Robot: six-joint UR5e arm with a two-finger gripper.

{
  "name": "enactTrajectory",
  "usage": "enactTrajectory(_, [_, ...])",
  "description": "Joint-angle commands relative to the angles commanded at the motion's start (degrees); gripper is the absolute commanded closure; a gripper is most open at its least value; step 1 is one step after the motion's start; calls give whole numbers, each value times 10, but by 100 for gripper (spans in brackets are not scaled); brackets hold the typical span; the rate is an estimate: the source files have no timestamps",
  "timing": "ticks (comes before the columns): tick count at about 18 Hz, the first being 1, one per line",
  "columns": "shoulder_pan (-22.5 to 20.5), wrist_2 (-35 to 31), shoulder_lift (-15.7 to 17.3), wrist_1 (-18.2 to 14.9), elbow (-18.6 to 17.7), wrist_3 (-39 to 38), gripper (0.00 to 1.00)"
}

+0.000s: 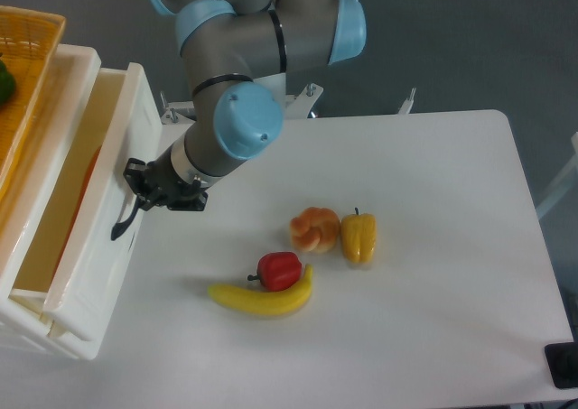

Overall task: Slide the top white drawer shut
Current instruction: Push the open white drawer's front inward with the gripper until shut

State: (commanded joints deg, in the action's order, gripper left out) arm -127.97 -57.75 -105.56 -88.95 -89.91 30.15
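Note:
The top white drawer stands pulled partly out of the white cabinet at the left. Its curved black handle is on the front panel facing the table. An orange thing shows inside the drawer. My gripper is right at the drawer front, just above the handle, and seems to touch the panel. Its black fingers are bunched together against the panel, so I cannot tell whether they are open or shut. It holds nothing that I can see.
A wicker basket with a green thing sits on top of the cabinet. On the table lie a banana, a red pepper, a bread roll and a yellow pepper.

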Motion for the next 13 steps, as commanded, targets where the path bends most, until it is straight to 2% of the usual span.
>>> enactTrajectory(13, [34, -6, -5, 4, 1, -18, 100])
